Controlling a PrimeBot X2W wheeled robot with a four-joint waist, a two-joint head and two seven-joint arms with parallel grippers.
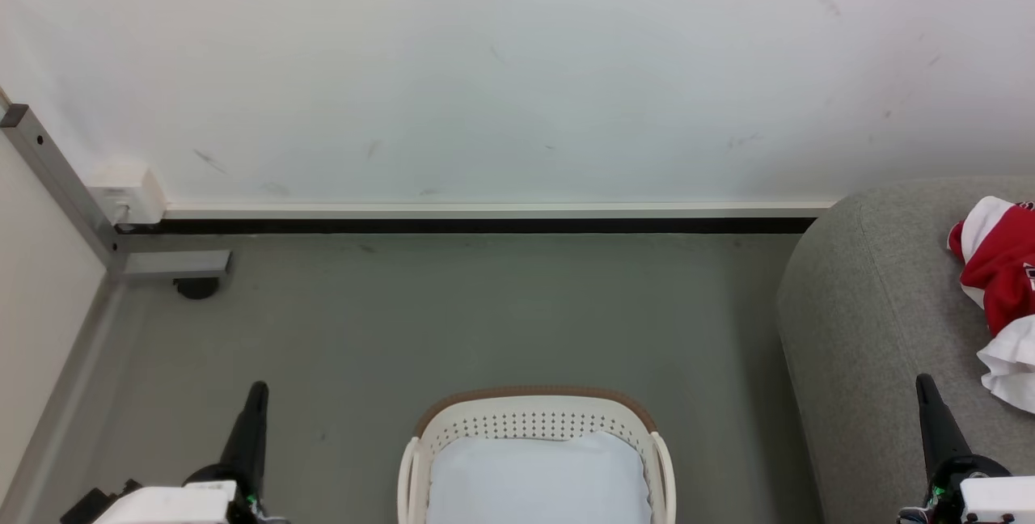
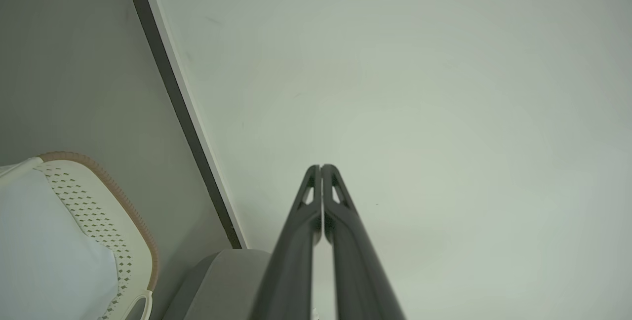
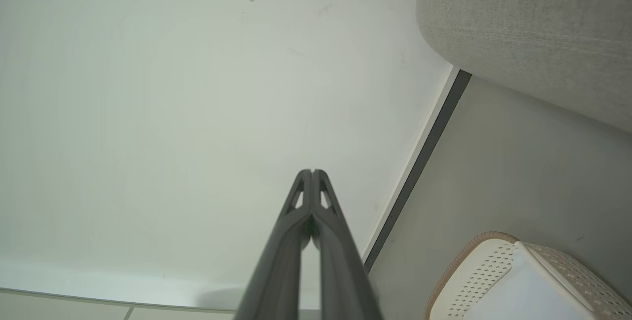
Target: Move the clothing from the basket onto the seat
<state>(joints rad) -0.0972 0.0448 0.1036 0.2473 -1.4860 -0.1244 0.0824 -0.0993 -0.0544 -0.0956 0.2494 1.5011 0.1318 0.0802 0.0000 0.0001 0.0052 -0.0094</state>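
Note:
The white perforated basket with a brown rim stands on the floor at bottom centre, with a pale blue-white cushion inside it. Red and white clothing lies on the grey seat at the right edge. My left gripper is shut and empty, left of the basket. Shut and empty too, my right gripper hovers over the seat's front, below the clothing. In the left wrist view the shut left gripper points at the wall, the basket at lower left. The right wrist view has the right gripper, the basket and the seat.
A white wall with a dark baseboard runs across the back. A grey metal frame leg with a black foot and a white box sit at the left corner. Grey floor lies between wall and basket.

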